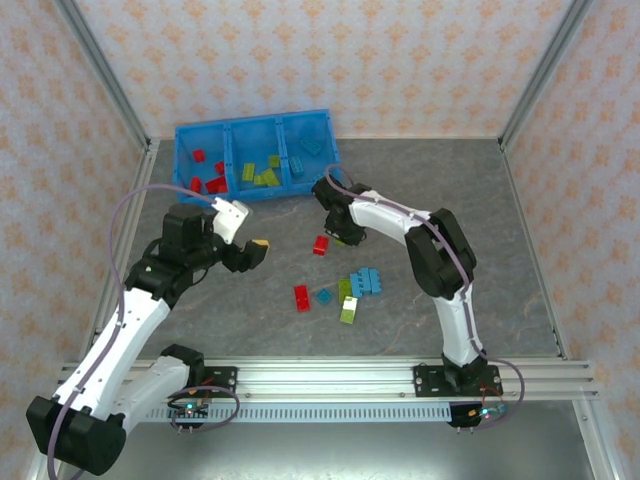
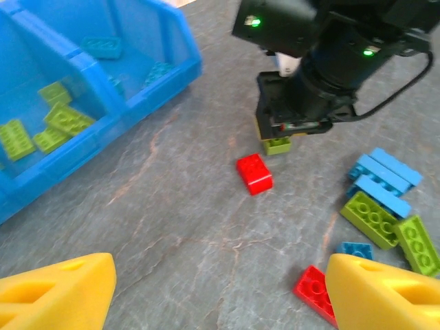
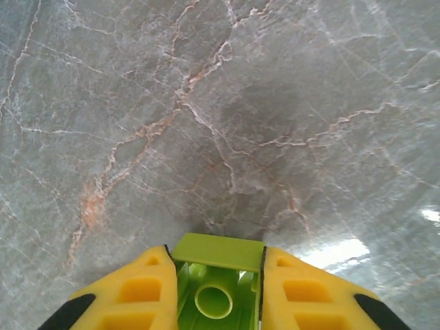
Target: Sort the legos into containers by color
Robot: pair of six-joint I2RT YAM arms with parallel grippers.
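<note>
The right tool [image 3: 216, 278] pinches a lime green lego [image 3: 217, 251] over grey marbled tabletop [image 3: 206, 103], possibly touching it.

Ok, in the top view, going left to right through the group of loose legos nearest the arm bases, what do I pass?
red lego → small blue lego → lime green legos → light blue legos

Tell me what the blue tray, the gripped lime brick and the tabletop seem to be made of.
Blue tray: moulded plastic with a soft sheen; bricks show faintly through its walls, so it is likely translucent.
Lime brick: hard, smooth plastic, with a hollow moulded underside and a tube.
Tabletop: grey veined stone look, smooth with glare; possibly printed laminate.
</note>
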